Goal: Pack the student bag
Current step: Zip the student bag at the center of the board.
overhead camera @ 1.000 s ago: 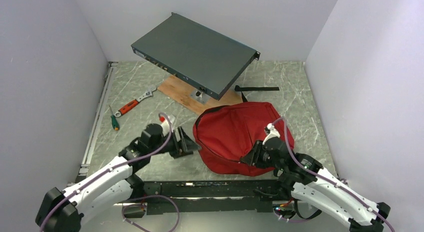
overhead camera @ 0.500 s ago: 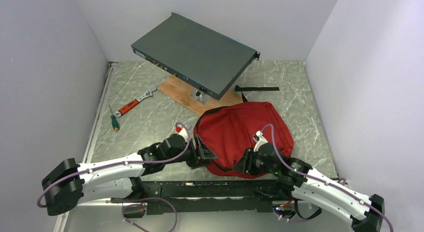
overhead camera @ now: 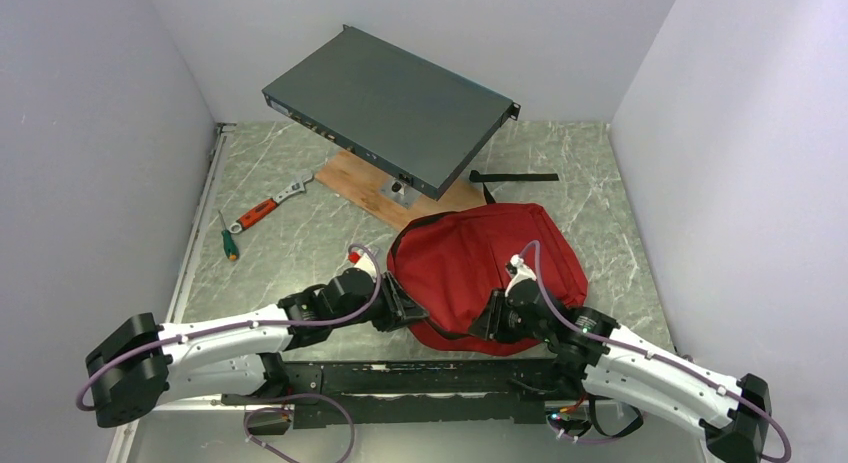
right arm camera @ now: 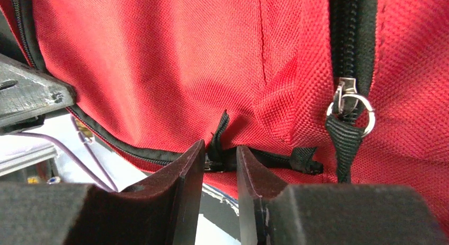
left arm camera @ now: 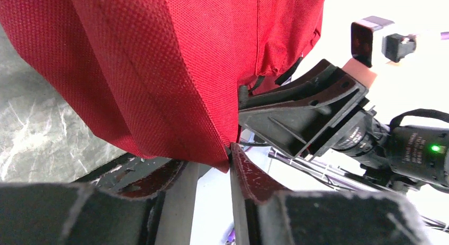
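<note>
Jaws of the left gripper [left arm camera: 212, 157] are held slightly apart, daylight between them, the red bag [overhead camera: 480, 258] sagging onto their tips. Those of the right gripper [right arm camera: 219, 147] are set closely about a black tab [right arm camera: 218, 159] on its seam; whether it is clamped cannot be told. The bag is laid near the front of the marbled table [overhead camera: 290, 243]. Its coarse weave is soft and slack, so stiff webbing is better gripped than loose cloth.

The red student bag [overhead camera: 487, 258] lies slumped flat. Its near left corner touches the left gripper [overhead camera: 410, 311], and a black tab sits between the tips of the right gripper [right arm camera: 221, 160].
</note>
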Tool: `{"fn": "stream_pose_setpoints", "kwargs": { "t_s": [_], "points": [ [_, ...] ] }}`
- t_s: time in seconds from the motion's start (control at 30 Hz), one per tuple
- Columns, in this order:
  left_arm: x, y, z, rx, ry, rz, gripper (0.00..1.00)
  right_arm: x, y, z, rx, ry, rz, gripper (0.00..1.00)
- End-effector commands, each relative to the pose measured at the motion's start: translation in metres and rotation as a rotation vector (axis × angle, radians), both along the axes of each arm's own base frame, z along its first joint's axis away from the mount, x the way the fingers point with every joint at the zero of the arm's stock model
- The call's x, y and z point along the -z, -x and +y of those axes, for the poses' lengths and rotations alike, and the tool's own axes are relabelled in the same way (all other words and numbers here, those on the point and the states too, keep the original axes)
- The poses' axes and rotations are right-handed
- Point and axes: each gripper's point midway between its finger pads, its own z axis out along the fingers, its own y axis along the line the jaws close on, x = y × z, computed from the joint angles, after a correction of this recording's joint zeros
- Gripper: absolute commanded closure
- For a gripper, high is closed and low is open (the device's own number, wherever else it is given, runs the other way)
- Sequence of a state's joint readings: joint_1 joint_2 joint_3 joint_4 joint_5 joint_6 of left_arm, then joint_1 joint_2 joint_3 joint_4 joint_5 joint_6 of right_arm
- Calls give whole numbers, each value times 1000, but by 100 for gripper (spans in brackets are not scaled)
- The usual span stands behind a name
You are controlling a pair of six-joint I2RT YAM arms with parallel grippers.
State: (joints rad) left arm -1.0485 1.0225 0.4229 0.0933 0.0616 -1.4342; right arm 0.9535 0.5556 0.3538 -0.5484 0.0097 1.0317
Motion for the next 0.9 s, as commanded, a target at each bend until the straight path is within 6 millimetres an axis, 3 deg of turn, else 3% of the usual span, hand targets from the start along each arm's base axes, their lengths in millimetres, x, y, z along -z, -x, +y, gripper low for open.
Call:
{"fn": "stream_pose_setpoints", "kwargs": {
  "t_s": [0.0,0.17,0.23,0.3,0.43,0.5,0.67,0.8,0.87],
  "points": [
    [-6,-2,-9,10,29,-31,70,-19,-17,-2,41,44,-76,70],
    [-1,-2,-8,2,33,-31,78,-16,-16,-1,41,91,-71,73],
    [-1,-3,-7,-3,31,-38,80,-13,-14,-1,36,119,-61,81],
    [0,-3,-5,-10,29,-44,83,-10,-13,-4,48,154,-51,95],
    [2,-5,1,-28,21,-54,90,-9,-15,-11,90,183,-51,100],
    [7,-2,5,-32,11,-43,100,-10,-19,-23,155,209,-56,100],
    [27,-9,32,-150,-39,-28,100,-23,-36,-78,506,191,-100,100],
    [28,-11,42,-183,-33,-47,100,-31,-44,-104,680,63,-156,100],
    [24,-11,40,-169,-21,-63,100,-39,-50,-102,686,-12,-211,100]
  ]
}}
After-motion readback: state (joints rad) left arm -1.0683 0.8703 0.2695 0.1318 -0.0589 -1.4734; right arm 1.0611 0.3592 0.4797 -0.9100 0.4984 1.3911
